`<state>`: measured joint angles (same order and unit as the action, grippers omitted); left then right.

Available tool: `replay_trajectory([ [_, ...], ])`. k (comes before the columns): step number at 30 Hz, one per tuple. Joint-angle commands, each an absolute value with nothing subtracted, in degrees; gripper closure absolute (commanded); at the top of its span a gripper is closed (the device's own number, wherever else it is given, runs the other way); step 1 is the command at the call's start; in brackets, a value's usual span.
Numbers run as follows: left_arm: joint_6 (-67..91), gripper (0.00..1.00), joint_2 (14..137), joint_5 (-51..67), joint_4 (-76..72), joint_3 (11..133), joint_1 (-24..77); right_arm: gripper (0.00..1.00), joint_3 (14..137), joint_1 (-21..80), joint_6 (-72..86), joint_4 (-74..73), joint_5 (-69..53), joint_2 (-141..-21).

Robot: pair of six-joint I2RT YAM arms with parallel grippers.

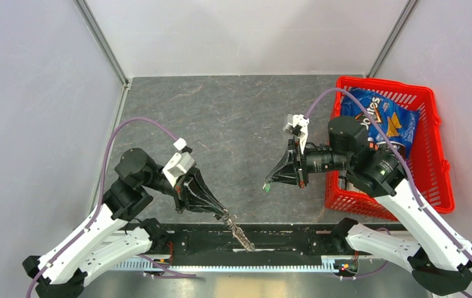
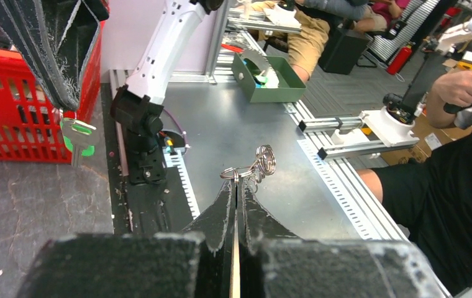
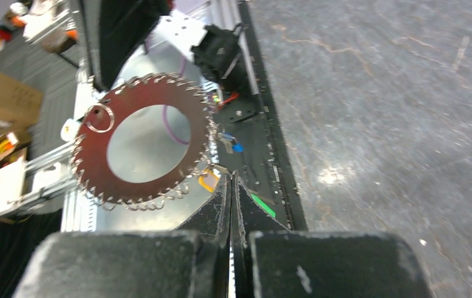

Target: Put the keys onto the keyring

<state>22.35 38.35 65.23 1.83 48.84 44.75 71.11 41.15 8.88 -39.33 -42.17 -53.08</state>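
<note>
My left gripper is shut on the keyring, which hangs edge-on past the table's near edge. In the left wrist view the gripper pinches a small wire loop of it. The right wrist view shows the keyring as a reddish toothed disc with a central hole. My right gripper is shut on the green-headed key, held above the table to the right of the keyring. The key also shows in the left wrist view and the right wrist view, below the gripper. The black-headed key is out of view.
A red basket holding a blue chip bag stands at the right, close behind the right arm. White walls enclose the table on three sides. Beyond the near edge are a rail, a green tray and a person.
</note>
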Motion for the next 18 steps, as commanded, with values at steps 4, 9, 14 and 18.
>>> replay_trajectory([
  [4, 28.58, 0.98, 39.29, 71.02, -8.96, 51.42, 44.96, 1.00, 74.82, 41.76, 10.51, -33.93, -56.76, -54.28],
  [9, 29.03, 0.98, 40.00, 72.07, -10.02, 51.42, 45.39, 1.00, 74.71, 44.49, 13.35, -28.83, -57.55, -55.91],
  [14, 29.05, 0.98, 40.96, 71.90, -10.01, 51.58, 45.53, 1.00, 76.59, 49.57, 13.15, -27.66, -53.35, -58.39],
  [18, 29.01, 0.98, 41.47, 71.39, -10.02, 51.44, 45.54, 1.00, 78.16, 53.21, 12.80, -27.09, -47.43, -59.15],
])
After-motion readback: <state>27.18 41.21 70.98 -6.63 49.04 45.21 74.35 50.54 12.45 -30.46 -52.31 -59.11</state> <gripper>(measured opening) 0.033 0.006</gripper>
